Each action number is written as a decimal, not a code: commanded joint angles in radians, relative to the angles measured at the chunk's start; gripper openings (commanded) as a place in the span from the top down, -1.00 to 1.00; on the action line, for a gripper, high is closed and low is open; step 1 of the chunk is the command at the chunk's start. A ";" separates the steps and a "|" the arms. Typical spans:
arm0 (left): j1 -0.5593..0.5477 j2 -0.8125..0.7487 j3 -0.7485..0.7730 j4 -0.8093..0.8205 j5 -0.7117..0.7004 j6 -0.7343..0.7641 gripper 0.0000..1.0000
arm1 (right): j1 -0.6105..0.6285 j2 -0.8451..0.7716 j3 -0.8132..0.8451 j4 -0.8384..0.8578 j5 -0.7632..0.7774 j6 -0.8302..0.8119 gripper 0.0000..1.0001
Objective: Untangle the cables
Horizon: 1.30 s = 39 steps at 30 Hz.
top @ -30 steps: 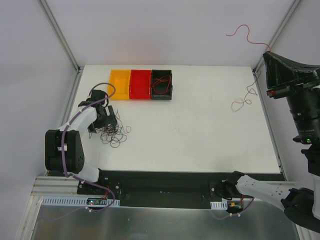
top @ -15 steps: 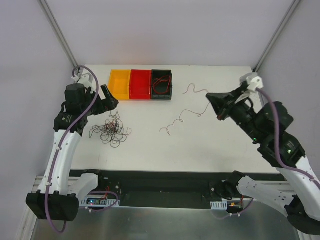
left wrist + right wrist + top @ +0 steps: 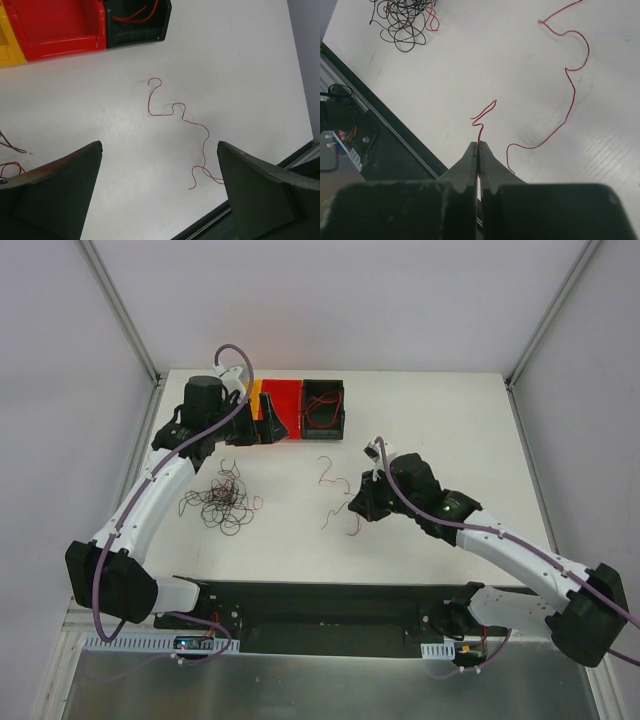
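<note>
A dark tangle of thin cables (image 3: 220, 505) lies on the white table at the left; it also shows in the right wrist view (image 3: 402, 20). One loose red cable (image 3: 328, 462) curls across the table's middle. My right gripper (image 3: 357, 508) is shut on it partway along, low over the table. In the right wrist view the red cable (image 3: 570, 75) runs out from between the closed fingertips of the right gripper (image 3: 479, 145). My left gripper (image 3: 268, 426) is open and empty, high over the bins. In its wrist view the left gripper (image 3: 160, 190) looks down on the red cable (image 3: 175, 107).
Three bins stand in a row at the back: yellow (image 3: 238, 390), red (image 3: 280, 405) and black (image 3: 322, 410), the black one holding a red cable. They also show in the left wrist view: the red bin (image 3: 55, 25) and the black bin (image 3: 135, 20). The table's dark front edge (image 3: 330, 595) is near the right gripper.
My right arm swung in from the far right and came down to the table's middle, bringing the red cable with it. My left arm rose from the tangle and moved toward the bins.
</note>
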 commanded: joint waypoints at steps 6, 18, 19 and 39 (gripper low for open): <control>-0.039 0.008 -0.097 0.062 0.051 0.092 -0.96 | -0.030 0.198 0.078 0.202 -0.015 0.227 0.99; -0.138 0.188 -0.103 0.100 0.209 0.121 -0.92 | -0.236 0.445 0.132 0.303 -0.292 0.324 0.34; -0.154 0.201 -0.105 0.099 0.206 0.133 -0.92 | -0.250 0.462 0.140 0.298 -0.332 0.300 0.25; -0.198 0.624 0.251 -0.018 0.091 0.138 -0.58 | -0.337 0.416 0.034 0.227 -0.487 0.060 -0.14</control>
